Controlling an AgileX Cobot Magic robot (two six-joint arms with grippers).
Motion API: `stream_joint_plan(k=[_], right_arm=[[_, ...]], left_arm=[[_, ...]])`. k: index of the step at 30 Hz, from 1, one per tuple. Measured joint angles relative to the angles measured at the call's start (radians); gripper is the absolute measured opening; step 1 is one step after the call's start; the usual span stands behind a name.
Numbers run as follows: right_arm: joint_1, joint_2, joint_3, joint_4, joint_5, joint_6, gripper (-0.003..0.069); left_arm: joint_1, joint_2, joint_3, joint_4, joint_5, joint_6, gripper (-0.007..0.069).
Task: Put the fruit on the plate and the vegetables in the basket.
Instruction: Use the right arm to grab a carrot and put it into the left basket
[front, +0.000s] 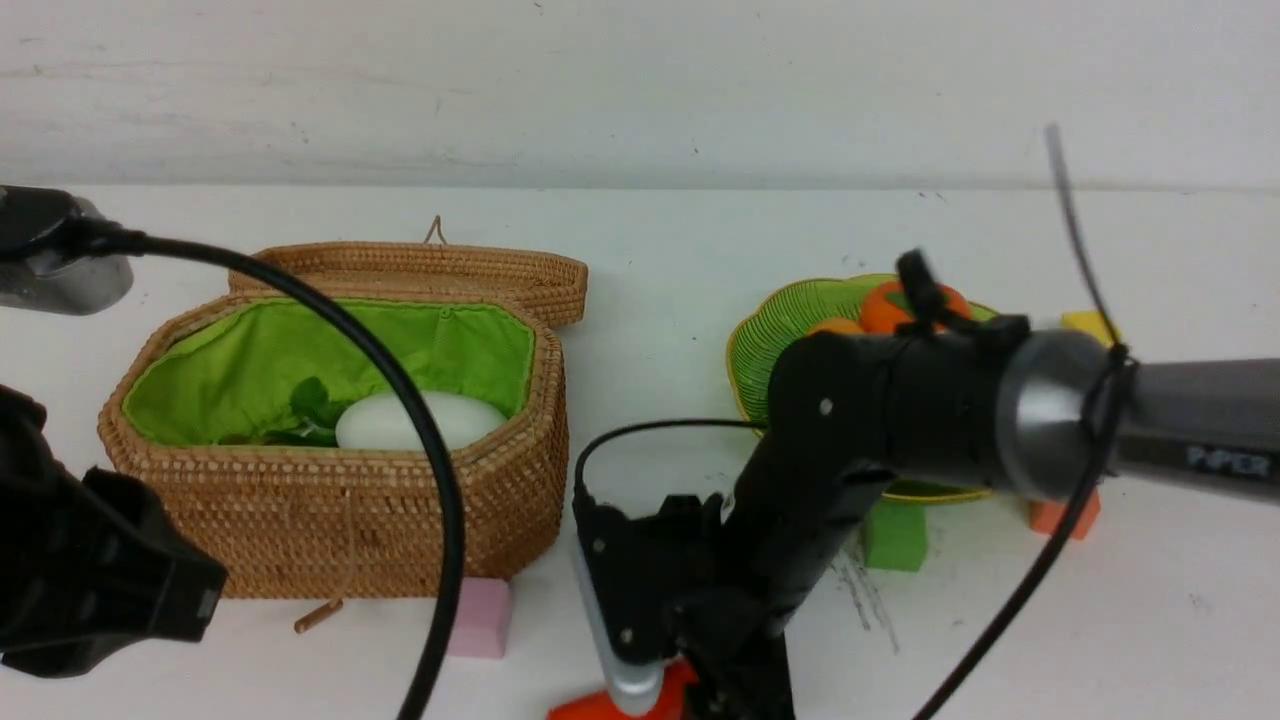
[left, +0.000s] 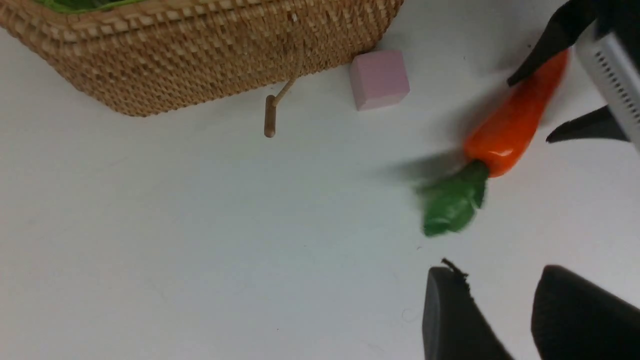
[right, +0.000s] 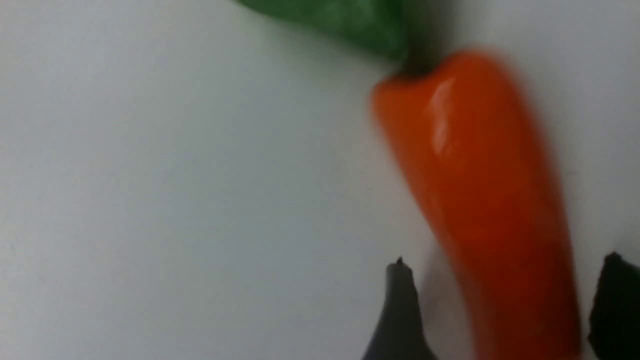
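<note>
Now the right gripper (right: 500, 310), jaws spread and holding nothing, straddles the orange-red carrot (right: 480, 200), whose long axis runs straight out ahead between its fingers; left gripper (left: 505, 310) open, farther off.

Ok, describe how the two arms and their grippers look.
The right arm is matte black with a silver metal collar, grey lettering on its dark grey link, and thin black cables. The right gripper has dark pointed fingers. The left arm is black plastic with a thick black cable; the left gripper has blunt black fingers.
</note>
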Motion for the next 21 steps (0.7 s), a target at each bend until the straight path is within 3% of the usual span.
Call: stream_joint_plan(k=[3, 7, 13, 16, 21], right_arm=[[0.003, 0.025, -0.008, -0.003, 0.034, 0.001, 0.0423], [0.003, 0.027, -0.014, -0.003, 0.064, 0.039, 0.0287], [0.003, 0.009, -0.076, -0.062, 0.161, 0.147, 0.0295], [0.003, -0.042, -0.217, -0.107, 0.273, 0.266, 0.0295], [0.001, -0.063, -0.539, -0.073, 0.33, 0.442, 0.0295]], left_arm=[[0.0, 0.0, 0.0, 0.0, 0.004, 0.0, 0.0239], [0.0, 0.0, 0.0, 0.0, 0.006, 0.0, 0.0239], [0.0, -0.001, 0.0, 0.032, 0.029, 0.005, 0.0239], [0.0, -0.03, -0.013, 0.185, 0.078, -0.021, 0.0239], [0.0, -0.123, -0.039, 0.468, 0.079, -0.193, 0.0239]])
